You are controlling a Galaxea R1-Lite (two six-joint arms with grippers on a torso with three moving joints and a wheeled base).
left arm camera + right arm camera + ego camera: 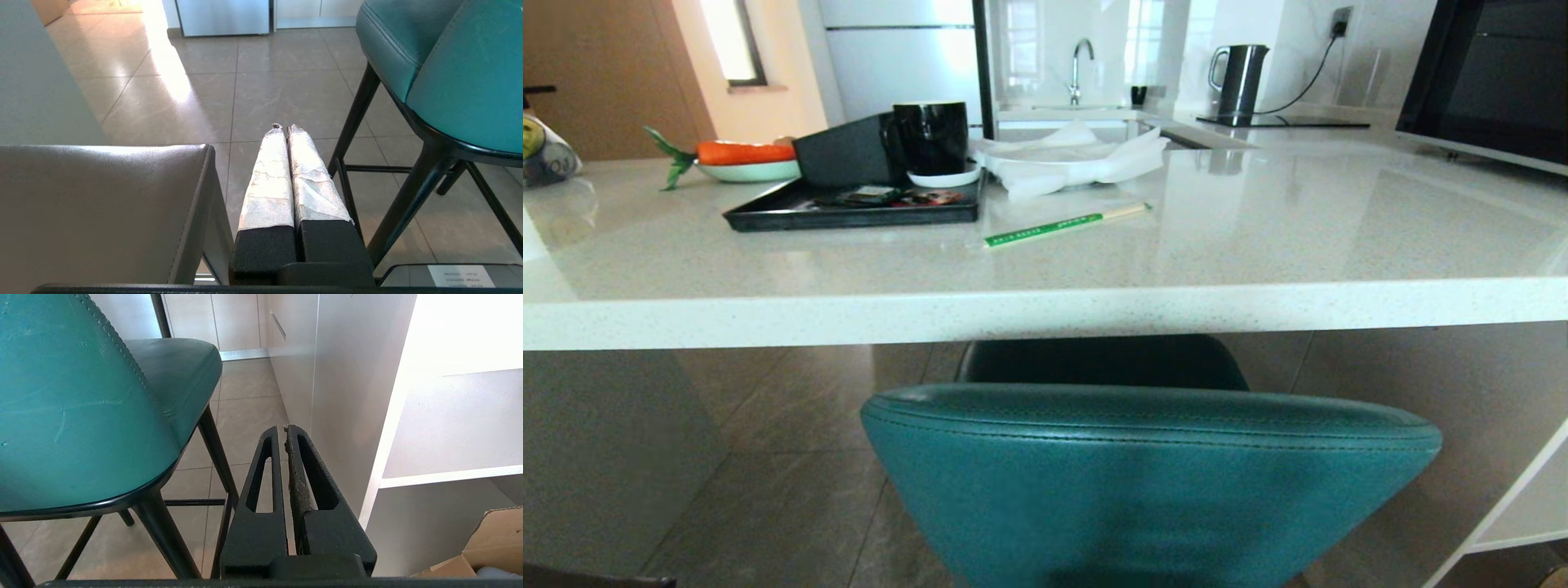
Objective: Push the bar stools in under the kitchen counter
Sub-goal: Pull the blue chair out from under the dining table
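Teal stool (1152,482) sitting partly under the worktop (1045,314) edge, needing a straight forward shove, left gripper (286,127) and right gripper (284,428) both pressed together, idling low alongside.

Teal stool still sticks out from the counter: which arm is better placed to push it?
Neither clearly. The teal stool sits centred; left gripper and right gripper flank it, both shut, touching nothing.
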